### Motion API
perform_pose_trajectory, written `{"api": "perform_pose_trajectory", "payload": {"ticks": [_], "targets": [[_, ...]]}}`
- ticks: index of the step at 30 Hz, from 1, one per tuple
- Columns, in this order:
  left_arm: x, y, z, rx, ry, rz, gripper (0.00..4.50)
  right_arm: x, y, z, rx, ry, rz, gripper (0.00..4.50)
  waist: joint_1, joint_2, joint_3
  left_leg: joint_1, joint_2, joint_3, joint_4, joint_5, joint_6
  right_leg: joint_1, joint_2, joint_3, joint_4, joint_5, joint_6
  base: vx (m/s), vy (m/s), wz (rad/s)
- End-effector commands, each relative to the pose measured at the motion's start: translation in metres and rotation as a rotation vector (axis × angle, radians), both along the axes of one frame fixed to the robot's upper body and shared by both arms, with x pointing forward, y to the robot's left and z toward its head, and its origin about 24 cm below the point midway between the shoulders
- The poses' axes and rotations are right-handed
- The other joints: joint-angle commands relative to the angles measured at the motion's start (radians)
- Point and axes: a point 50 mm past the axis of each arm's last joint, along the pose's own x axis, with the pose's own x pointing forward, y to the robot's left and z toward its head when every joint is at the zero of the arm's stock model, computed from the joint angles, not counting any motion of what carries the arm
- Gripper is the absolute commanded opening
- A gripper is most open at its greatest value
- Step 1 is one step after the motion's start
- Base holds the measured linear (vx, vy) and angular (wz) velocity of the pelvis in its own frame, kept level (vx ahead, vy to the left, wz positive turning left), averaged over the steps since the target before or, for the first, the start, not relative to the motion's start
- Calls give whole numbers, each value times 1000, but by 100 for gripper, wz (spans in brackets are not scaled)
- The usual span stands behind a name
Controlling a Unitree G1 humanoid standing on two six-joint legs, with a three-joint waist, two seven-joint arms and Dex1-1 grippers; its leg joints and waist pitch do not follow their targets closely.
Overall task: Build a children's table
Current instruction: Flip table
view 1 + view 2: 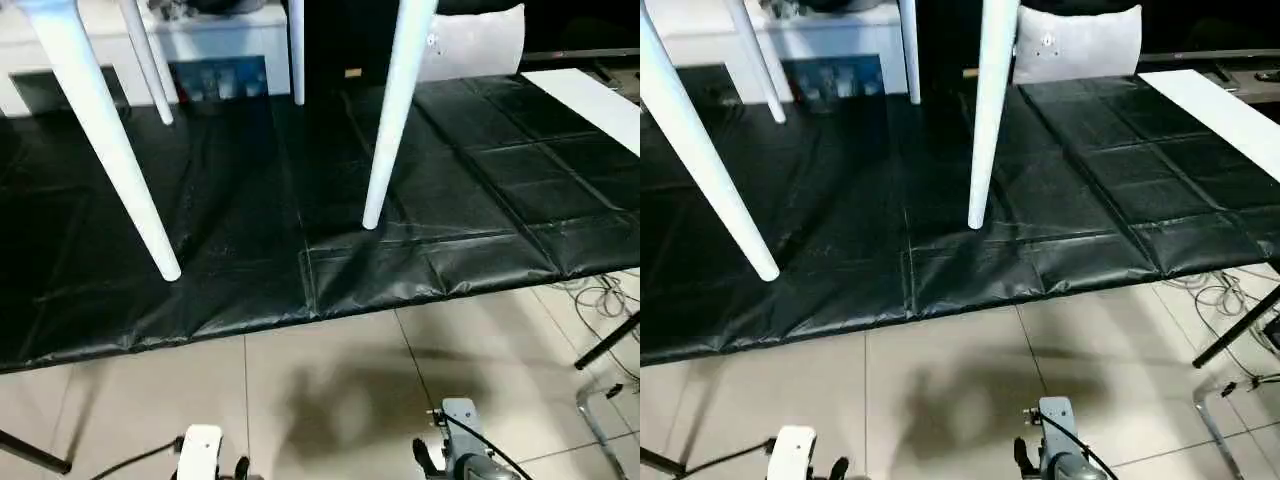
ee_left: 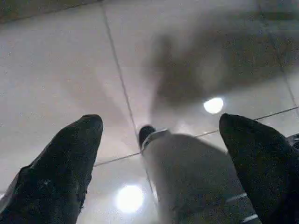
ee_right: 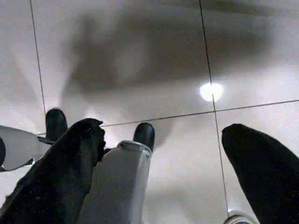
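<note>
With both my left gripper [image 2: 159, 135] and right gripper [image 3: 161, 140] spread empty over floor tiles, the small white plastic children's table [image 1: 390, 120] stands well ahead on the black mat [image 1: 450, 200]; a careless reach could topple it.

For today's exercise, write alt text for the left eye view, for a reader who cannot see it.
Four white table legs stand on a black quilted mat, their feet down and the tabletop out of frame above. Nearer the camera is pale tiled floor, with the robot's two arms at the bottom edge. A white cabinet stands behind the mat.
</note>
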Motion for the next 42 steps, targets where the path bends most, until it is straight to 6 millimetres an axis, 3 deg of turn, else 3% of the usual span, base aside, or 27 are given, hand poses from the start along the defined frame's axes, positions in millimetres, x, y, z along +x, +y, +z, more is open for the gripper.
{"api": "perform_pose_trajectory", "payload": {"ticks": [1, 6, 7, 13, 14, 15, 16, 17, 18, 19, 20, 21, 22, 24, 25, 28, 30, 33, 39, 40, 42], "targets": [[6, 3, 0, 3, 26, -39, 443, -1, 0, -1, 22, 18, -22, 450, 2, 6, -27, 8, 93, -35, -93, -257, 45, 12, -111, 54, -77, -34, -244, 0, 0, 0], [-11, -7, -8, -14, 157, -211, 443, -3, 3, -2, 19, 24, 29, 450, 0, 3, -25, 6, 92, -34, -91, -239, 55, 17, -116, 53, -78, -27, -249, 0, 0, 0], [-13, -10, -9, -23, 147, -201, 443, -3, 3, -2, 17, 23, 26, 450, 0, 9, -25, 7, 93, -34, -90, -241, 55, 15, -117, 54, -78, -32, -252, 0, 0, 0], [-37, -24, -15, -100, 177, -98, 443, -3, 4, -2, 16, 23, 27, 450, -2, 8, -17, 5, 93, -32, -93, -276, 58, 12, -116, 56, -88, -124, -256, 0, 0, 0], [44, -7, 8, -85, 133, -99, 443, -3, 4, -2, 15, 21, 32, 450, -4, 5, -4, 9, 85, -26, -98, -315, 47, 0, -107, 55, -95, -205, -239, 0, 0, 0], [89, -1, 30, -89, 81, -86, 443, -3, 4, -2, 13, 19, 37, 450, 7, 14, -19, 28, 80, -22, -89, -318, 34, -4, -108, 57, -95, -236, -235, -60, -35, 18], [112, 3, 44, -100, 15, -31, 443, -2, 5, -1, 11, 14, 44, 450, 28, 17, -24, 50, 86, -21, -80, -316, 16, -18, -119, 67, -104, -261, -240, -60, -35, 18], [116, 4, 48, -106, -12, 11, 443, -1, 5, -1, 11, 12, 47, 450, 33, 20, -21, 43, 89, -20, -79, -306, 9, -15, -123, 68, -104, -238, -250, -88, -54, 14], [122, 9, 52, -110, -53, 92, 443, 0, 6, -1, 12, 7, 53, 450, 38, 8, -19, 12, 93, -23, -93, -223, 15, 10, -120, 56, -88, -141, -257, 0, 0, 0], [122, 11, 52, -108, -56, 107, 443, 1, 6, 0, 13, 2, 60, 450, 32, 7, -23, -6, 90, -24, -96, -140, 28, 21, -104, 40, -63, -12, -250, 0, 0, 0], [122, 12, 52, -108, -54, 105, 443, 2, 7, 0, 12, 1, 64, 450, 25, -5, -23, -13, 83, -25, -91, -120, 49, 21, -100, 37, -59, 33, -241, 0, 0, 0], [120, 12, 51, -108, -39, 88, 443, 3, 8, 0, 11, -3, 75, 450, 21, 3, -36, 0, 83, -19, -78, -109, 75, 17, -108, 42, -58, 85, -253, 0, 0, 0], [113, 10, 47, -93, 4, 22, 443, 4, 10, 1, 13, -6, 89, 450, 19, 4, -44, -2, 83, -17, -67, -66, 111, 15, -110, 43, -51, 160, -273, 0, 0, 0], [101, 5, 39, -60, 73, -136, 443, 5, 12, 1, 10, -4, 115, 450, 18, 1, -40, -8, 88, -15, -64, -24, 163, 8, -106, 37, -46, 240, -280, 0, 0, 0], [100, 5, 38, -60, 75, -141, 443, 5, 12, 1, 10, -4, 116, 450, 20, 0, -39, -7, 89, -15, -64, -29, 167, 7, -106, 36, -46, 232, -282, 0, 0, 0], [84, 6, 28, -42, 185, -180, 443, 4, 16, 0, 4, 4, 133, 450, 27, 2, -33, -2, 93, -12, -71, -97, 144, 3, -109, 38, -57, 132, -288, 0, 0, 0], [79, 6, 25, -36, 197, -163, 443, 3, 18, 0, 5, 6, 135, 450, 29, 1, -30, 1, 97, -13, -78, -150, 109, 3, -112, 42, -64, 57, -287, 0, 0, 0], [69, 4, 19, -15, 175, -153, 443, 2, 17, -1, 3, 10, 137, 450, 26, 0, -28, 1, 99, -15, -84, -180, 86, 3, -112, 45, -70, 11, -275, 0, 0, 0], [50, -6, 9, -74, 213, -81, 443, 1, 15, -1, 0, 20, 131, 450, 24, -3, -22, 1, 97, -13, -87, -208, 68, 2, -114, 50, -79, -54, -264, 0, 0, 0], [49, -6, 8, -81, 202, -61, 443, 1, 15, -2, 2, 20, 123, 450, 23, -14, -22, 1, 96, -12, -87, -202, 71, 3, -113, 50, -80, -54, -261, 0, 0, 0], [49, -6, 8, -79, 183, -35, 443, 1, 15, -2, 5, 19, 112, 450, 26, -6, -23, 2, 97, -14, -86, -198, 72, 1, -116, 51, -80, -59, -259, 0, 0, 0]]}}
